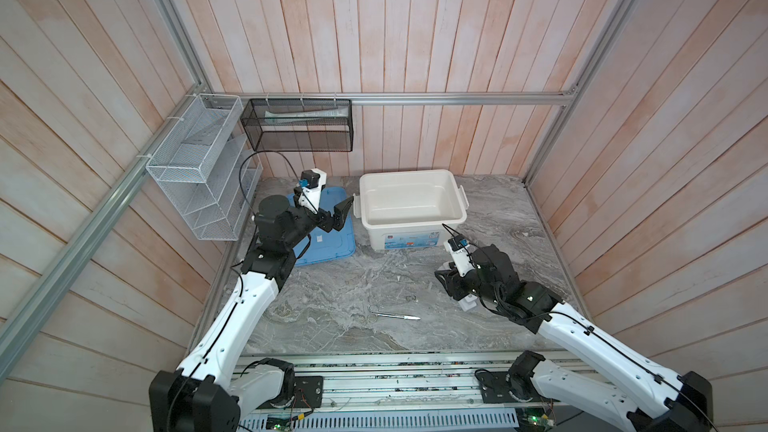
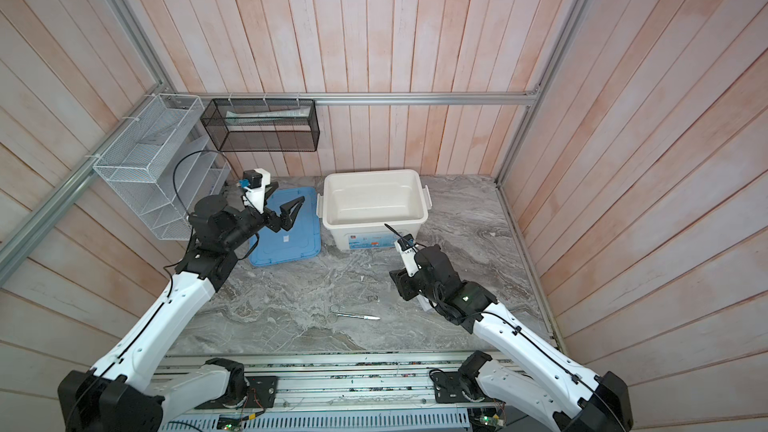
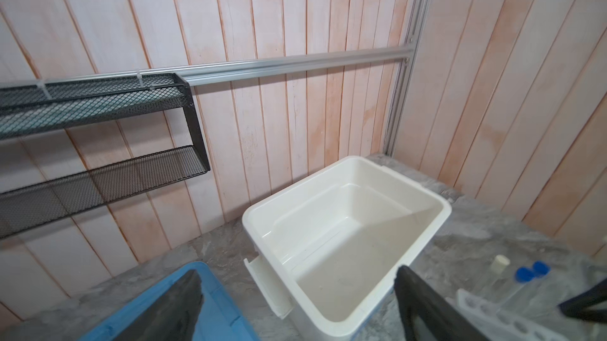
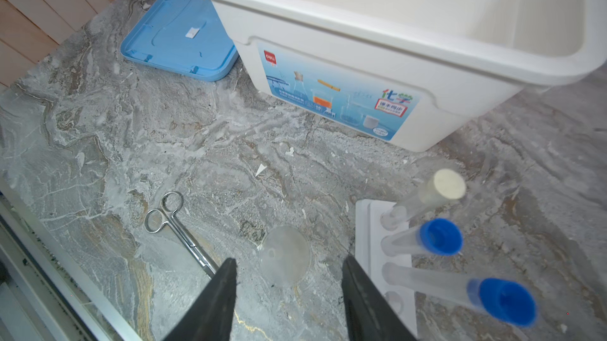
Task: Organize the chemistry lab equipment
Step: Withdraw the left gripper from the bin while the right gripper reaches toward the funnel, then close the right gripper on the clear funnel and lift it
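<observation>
In both top views the left gripper point(image 1: 337, 215) hangs with its jaws spread wide and empty over the blue lid point(image 1: 332, 251), beside the open white bin point(image 1: 409, 176), while the small steel scissors point(image 1: 374, 312) lie near the front edge, their long axis running across the table, rings toward the left arm's side; the right gripper point(image 2: 401, 280) is the nearer one. The left wrist view looks into the bin point(image 3: 358, 158), which holds nothing, with the three capped tubes point(image 3: 525, 273) to the right of it. The right wrist view settles the matter: the right gripper point(image 4: 289, 262) has its jaws parted, gripping nothing, and the clear round dish point(image 4: 285, 255) lies flat on the table straight between them (a round thing, so no axis to line up with), the scissors point(image 4: 174, 224) on one side and the white six-hole rack point(image 4: 371, 224) with its tubes just beside on the other; a straight descent by the right arm looks like the natural move
</observation>
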Controlling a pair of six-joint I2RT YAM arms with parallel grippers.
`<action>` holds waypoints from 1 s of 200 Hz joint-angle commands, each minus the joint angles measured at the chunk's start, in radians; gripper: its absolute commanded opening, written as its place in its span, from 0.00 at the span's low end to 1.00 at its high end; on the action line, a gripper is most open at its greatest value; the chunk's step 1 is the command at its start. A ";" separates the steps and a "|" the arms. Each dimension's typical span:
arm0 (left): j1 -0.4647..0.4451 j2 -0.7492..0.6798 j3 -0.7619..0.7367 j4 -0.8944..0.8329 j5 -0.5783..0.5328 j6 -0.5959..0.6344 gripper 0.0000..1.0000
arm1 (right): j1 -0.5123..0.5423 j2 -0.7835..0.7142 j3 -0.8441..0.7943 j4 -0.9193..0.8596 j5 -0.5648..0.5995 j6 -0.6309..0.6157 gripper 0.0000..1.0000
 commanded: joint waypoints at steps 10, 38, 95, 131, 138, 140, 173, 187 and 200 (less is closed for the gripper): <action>0.019 -0.073 -0.072 -0.003 -0.113 -0.129 1.00 | 0.010 0.042 -0.059 0.131 -0.041 0.076 0.54; 0.045 -0.086 -0.107 -0.026 -0.134 -0.213 1.00 | 0.017 0.099 -0.091 0.188 -0.037 0.108 0.54; 0.053 -0.085 -0.161 0.003 -0.215 -0.202 1.00 | 0.021 0.142 -0.164 0.301 -0.001 0.170 0.46; 0.058 -0.065 -0.155 -0.001 -0.192 -0.205 1.00 | 0.030 0.195 -0.175 0.353 -0.005 0.179 0.42; 0.058 -0.062 -0.157 -0.001 -0.190 -0.204 1.00 | 0.032 0.205 -0.179 0.364 -0.003 0.180 0.41; 0.058 -0.062 -0.157 -0.001 -0.188 -0.204 1.00 | 0.032 0.207 -0.180 0.367 -0.004 0.179 0.41; 0.057 -0.054 -0.150 -0.007 -0.162 -0.198 1.00 | 0.033 0.243 -0.186 0.385 0.022 0.188 0.35; 0.059 -0.054 -0.150 -0.008 -0.166 -0.195 1.00 | 0.033 0.250 -0.190 0.386 0.034 0.188 0.33; 0.059 -0.051 -0.150 -0.006 -0.170 -0.194 1.00 | 0.033 0.253 -0.195 0.393 0.045 0.191 0.32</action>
